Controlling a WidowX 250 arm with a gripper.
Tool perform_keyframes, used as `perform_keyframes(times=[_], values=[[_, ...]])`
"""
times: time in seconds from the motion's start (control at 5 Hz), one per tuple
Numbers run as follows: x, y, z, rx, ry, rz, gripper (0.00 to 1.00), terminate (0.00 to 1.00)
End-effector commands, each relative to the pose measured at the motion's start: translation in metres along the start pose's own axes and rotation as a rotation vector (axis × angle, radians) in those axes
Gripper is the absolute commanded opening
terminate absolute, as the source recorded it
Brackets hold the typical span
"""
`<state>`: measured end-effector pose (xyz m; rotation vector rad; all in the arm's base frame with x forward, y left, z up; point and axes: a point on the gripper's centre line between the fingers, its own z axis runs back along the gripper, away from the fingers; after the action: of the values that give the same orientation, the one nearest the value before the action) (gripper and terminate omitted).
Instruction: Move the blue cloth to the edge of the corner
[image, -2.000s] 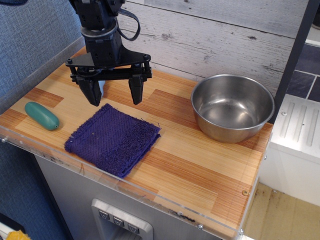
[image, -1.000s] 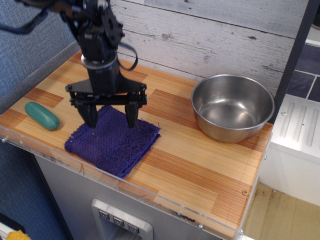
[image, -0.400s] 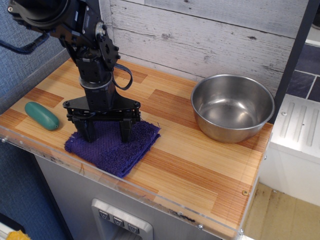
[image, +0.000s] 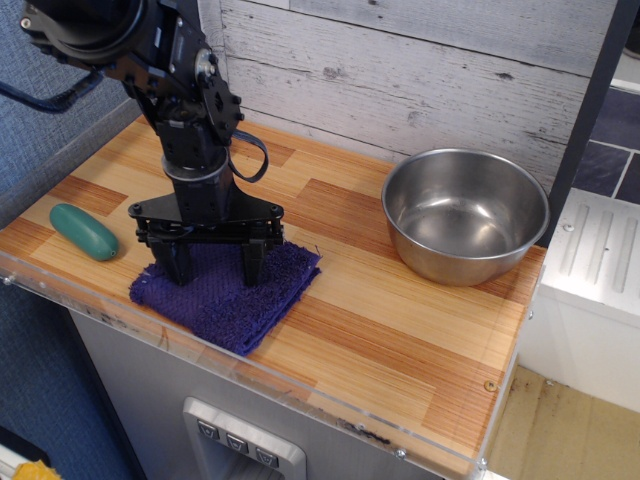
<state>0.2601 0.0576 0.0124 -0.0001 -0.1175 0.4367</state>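
Cloth first: the blue cloth (image: 228, 293) lies lower left of frame, near the counter's clear front rim, well apart from the corner (image: 487, 392) at lower right. Your gripper (image: 212, 270) stands spread wide over the cloth's upper half, both fingertips pressed into the pile, not yet closed. Watch that a pinch here may gather only the top fold, letting the rest unfurl or drag. Dragging rightward, you could also brush the steel bowl (image: 466, 212). The teal oval (image: 84, 231) sits clear, left.

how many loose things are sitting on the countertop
4: the blue cloth at the front under the fingers, a teal oval left of it, a steel bowl at the back right, a pale thing hidden behind the arm.
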Motion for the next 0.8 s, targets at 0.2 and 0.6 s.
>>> perform_keyframes(times=[0.2,0.6], values=[[-0.031,-0.053,-0.001,0.006,0.006,-0.104,1.0,0.0],[-0.068,-0.103,-0.002,-0.006,0.026,-0.184,1.0,0.0]])
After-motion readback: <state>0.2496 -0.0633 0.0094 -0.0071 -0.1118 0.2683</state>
